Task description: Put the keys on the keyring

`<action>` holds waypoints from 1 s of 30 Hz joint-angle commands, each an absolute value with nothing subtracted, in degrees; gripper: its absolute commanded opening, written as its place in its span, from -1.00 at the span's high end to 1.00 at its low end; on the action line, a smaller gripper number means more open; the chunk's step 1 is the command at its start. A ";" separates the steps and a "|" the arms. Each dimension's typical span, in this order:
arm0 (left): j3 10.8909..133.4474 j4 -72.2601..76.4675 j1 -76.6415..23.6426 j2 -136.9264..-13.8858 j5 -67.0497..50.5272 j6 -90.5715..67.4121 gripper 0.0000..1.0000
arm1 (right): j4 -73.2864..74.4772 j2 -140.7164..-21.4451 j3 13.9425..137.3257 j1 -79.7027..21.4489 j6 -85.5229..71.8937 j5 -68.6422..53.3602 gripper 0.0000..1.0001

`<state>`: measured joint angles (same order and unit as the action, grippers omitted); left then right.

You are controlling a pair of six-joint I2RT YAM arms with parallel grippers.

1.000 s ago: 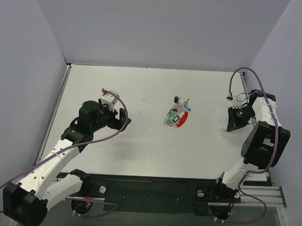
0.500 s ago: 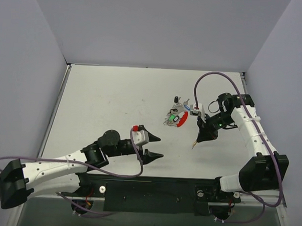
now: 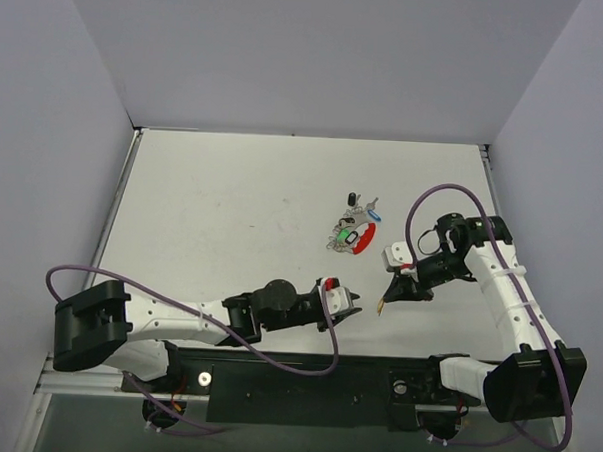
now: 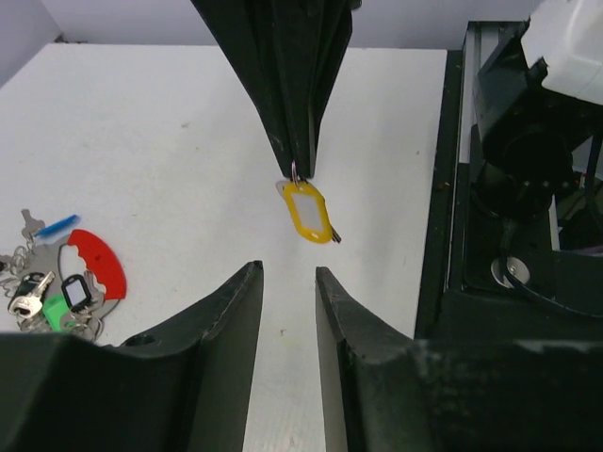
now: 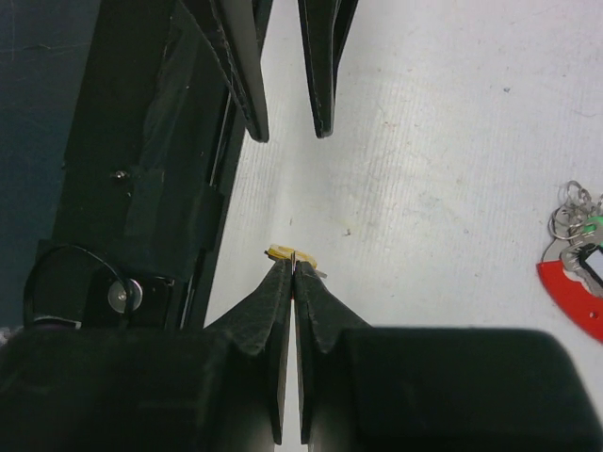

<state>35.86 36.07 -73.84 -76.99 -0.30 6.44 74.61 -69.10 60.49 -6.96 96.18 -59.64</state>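
right claw (image 4: 298, 166) pinched shut on the yellow-capped silvery key (image 4: 309, 211), dangling it above the white table (image 3: 232, 203). left claw (image 4: 286, 275) faces it, jaws apart, empty. red-and-silver round keyring (image 3: 359, 243) lies mid-table, other colour-capped keys (image 3: 345, 232) bunched against it. yellow one not yet threaded.

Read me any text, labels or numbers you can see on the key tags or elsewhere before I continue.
No readable text in any view.
Yellow key tag, hanging from the right gripper: white label window looks blank.
Black tag and green tag, lying by the keyring: label windows too small to read.
No brand, number or sign shows elsewhere.
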 commanded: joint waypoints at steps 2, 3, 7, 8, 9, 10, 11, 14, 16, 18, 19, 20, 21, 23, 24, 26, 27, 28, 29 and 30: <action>40.60 43.59 -74.27 -79.36 0.00 7.21 0.28 | 89.91 -68.29 58.98 -7.21 106.43 -64.34 1.00; 40.78 44.03 -74.27 -79.89 0.00 6.95 0.29 | 89.91 -68.29 58.89 -7.21 106.61 -64.60 1.00; 40.69 45.61 -74.27 -81.65 -1.84 5.98 0.32 | 89.91 -68.38 58.62 -7.21 106.96 -64.86 1.00; 40.69 46.14 -74.27 -82.09 -1.93 5.89 0.32 | 90.00 -68.29 58.54 -7.21 107.05 -64.95 1.00; 40.69 46.40 -74.27 -82.44 -1.85 5.89 0.32 | 89.91 -68.29 58.36 -7.21 107.14 -65.04 1.00; 40.87 46.84 -74.27 -82.79 -1.76 5.89 0.33 | 90.00 -68.38 58.45 -7.21 107.23 -65.13 1.00; 40.87 47.11 -74.27 -83.23 -1.58 5.98 0.34 | 89.91 -68.64 58.27 -7.12 107.31 -65.13 1.00; 41.22 47.63 -74.27 -83.93 -0.62 6.33 0.37 | 89.91 -69.08 58.10 -7.12 107.58 -65.13 1.00; 41.31 47.64 -74.27 -84.64 -0.44 6.77 0.39 | 89.91 -69.34 58.01 -7.21 107.67 -65.21 1.00; 41.66 47.90 -74.27 -85.43 -0.44 6.85 0.39 | 89.83 -69.52 57.83 -7.21 107.84 -65.21 1.00; 41.75 47.99 -74.27 -85.95 -0.44 6.86 0.39 | 89.82 -69.52 57.92 -7.21 107.84 -65.13 1.00; 42.01 48.60 -74.27 -86.22 -0.53 6.68 0.39 | 89.91 -69.78 57.92 -7.21 107.93 -65.13 1.00; 42.01 48.86 -74.27 -86.66 -0.44 6.85 0.39 | 89.91 -69.87 57.92 -7.21 107.93 -65.04 1.00; 42.45 49.22 -74.27 -87.27 -0.44 6.59 0.39 | 89.83 -69.96 57.83 -7.21 107.93 -65.21 1.00; 42.71 49.57 -74.27 -87.45 -0.53 6.59 0.40 | 89.82 -70.13 57.83 -7.21 107.93 -65.13 1.00; 43.06 50.01 -74.27 -88.15 -0.53 6.42 0.42 | 89.82 -70.14 57.83 -7.21 107.93 -65.21 1.00; 43.24 50.01 -74.27 -88.24 -0.53 6.50 0.43 | 89.82 -70.22 57.75 -7.21 107.93 -65.13 1.00; 43.33 49.92 -74.27 -88.68 -0.61 6.50 0.46 | 89.91 -70.22 57.83 -7.21 107.93 -65.21 1.00; 43.59 50.01 -74.27 -88.86 -0.79 6.42 0.47 | 89.83 -70.22 57.83 -7.21 108.02 -65.30 1.00; 43.68 50.10 -74.27 -89.21 -0.79 6.50 0.49 | 89.82 -70.22 57.75 -7.21 107.93 -65.30 1.00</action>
